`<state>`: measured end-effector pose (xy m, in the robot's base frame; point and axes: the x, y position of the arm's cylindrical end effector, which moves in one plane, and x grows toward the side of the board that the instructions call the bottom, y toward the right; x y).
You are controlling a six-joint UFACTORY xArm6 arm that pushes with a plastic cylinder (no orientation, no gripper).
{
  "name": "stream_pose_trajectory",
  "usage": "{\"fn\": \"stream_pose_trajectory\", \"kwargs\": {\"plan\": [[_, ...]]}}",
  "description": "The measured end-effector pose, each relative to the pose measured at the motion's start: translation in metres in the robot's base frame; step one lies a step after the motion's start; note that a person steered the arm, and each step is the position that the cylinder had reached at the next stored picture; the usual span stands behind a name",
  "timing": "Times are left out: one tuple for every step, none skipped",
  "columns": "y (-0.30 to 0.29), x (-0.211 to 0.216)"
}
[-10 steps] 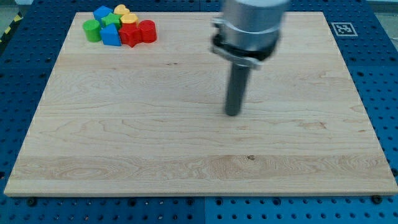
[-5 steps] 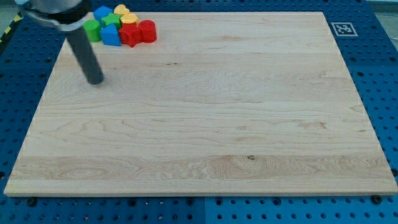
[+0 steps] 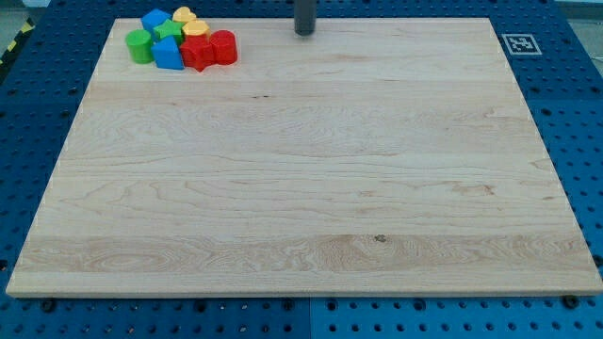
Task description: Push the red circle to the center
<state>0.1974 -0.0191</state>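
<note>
The round red circle block (image 3: 222,47) is sitting at the far left of the pale wooden surface (image 3: 301,188), at the right-hand edge of a tight cluster, and that crowding is what is threatening the job. It is touching a red star-like block (image 3: 197,54) on its left, which in turn is lying against a blue block (image 3: 168,53), with a green cylinder (image 3: 139,45), a green block (image 3: 168,31), another blue block (image 3: 154,19) and two yellow blocks (image 3: 189,22) packed behind and beside them. Any push arriving from the left or from the far side is likely to be dragging neighbours along, or sending the round block rolling off the contact line so that it is sliding sideways instead of heading for the middle of the surface. The centre lies well apart from the cluster, to the right and nearer, so a long push is needed, and a round block is apt to be slipping off a narrow rod along the way. My tip (image 3: 304,33) is standing at the far edge of the surface, well to the right of the red circle block and touching nothing. Only the lower stretch of the dark rod is showing, upright, with the arm above it out of view. There is no gripper on this arm, so nothing is being held.
</note>
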Motion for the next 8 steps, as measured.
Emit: {"fn": "stream_pose_trajectory", "kwargs": {"plan": [[-0.057,-0.001],[-0.096,0.01],[-0.105,0.018],[-0.107,0.04],[-0.107,0.06],[-0.107,0.083],[-0.104,0.105],[-0.092,0.13]]}}
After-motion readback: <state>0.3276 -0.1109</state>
